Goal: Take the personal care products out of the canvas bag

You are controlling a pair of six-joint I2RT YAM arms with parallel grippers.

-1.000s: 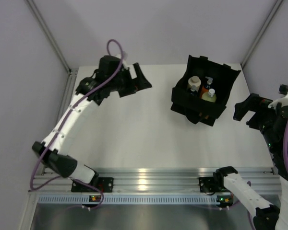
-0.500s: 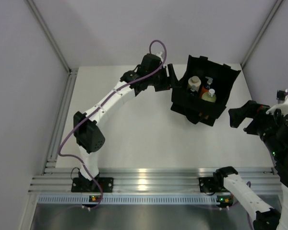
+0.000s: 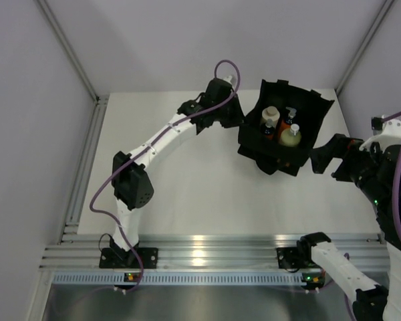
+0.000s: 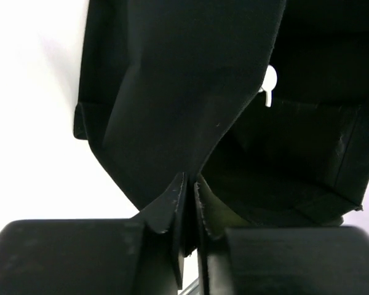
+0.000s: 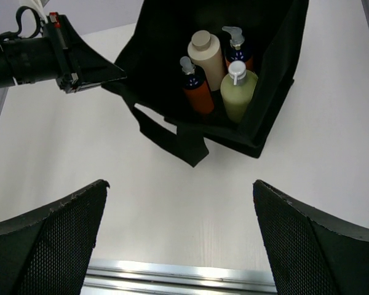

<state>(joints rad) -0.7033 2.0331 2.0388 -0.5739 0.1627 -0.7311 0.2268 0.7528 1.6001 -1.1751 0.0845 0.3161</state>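
The black canvas bag [image 3: 254, 137] stands open at the back right of the table. Inside it stand the personal care products: a beige bottle [image 3: 270, 115], a yellow-green pump bottle [image 3: 291, 136] and two orange bottles [image 3: 283, 127] with dark blue caps. The right wrist view shows the beige bottle [image 5: 206, 52], two orange bottles [image 5: 197, 92] and the yellow-green one [image 5: 238, 92]. My left gripper [image 3: 242, 115] is shut on the bag's left wall [image 4: 172, 92], its fingertips [image 4: 187, 184] pinching the fabric edge. To the right of the bag, my right gripper [image 3: 327, 157] hangs open and empty [image 5: 179, 187].
A black strap handle [image 5: 178, 138] droops from the bag onto the white table in front of it. An aluminium rail [image 3: 207, 247] runs along the near edge. Grey walls close in the table on the left, back and right.
My left arm swung from the far left across to the bag and closed on its left wall. My right gripper moved left, closer to the bag, still open.
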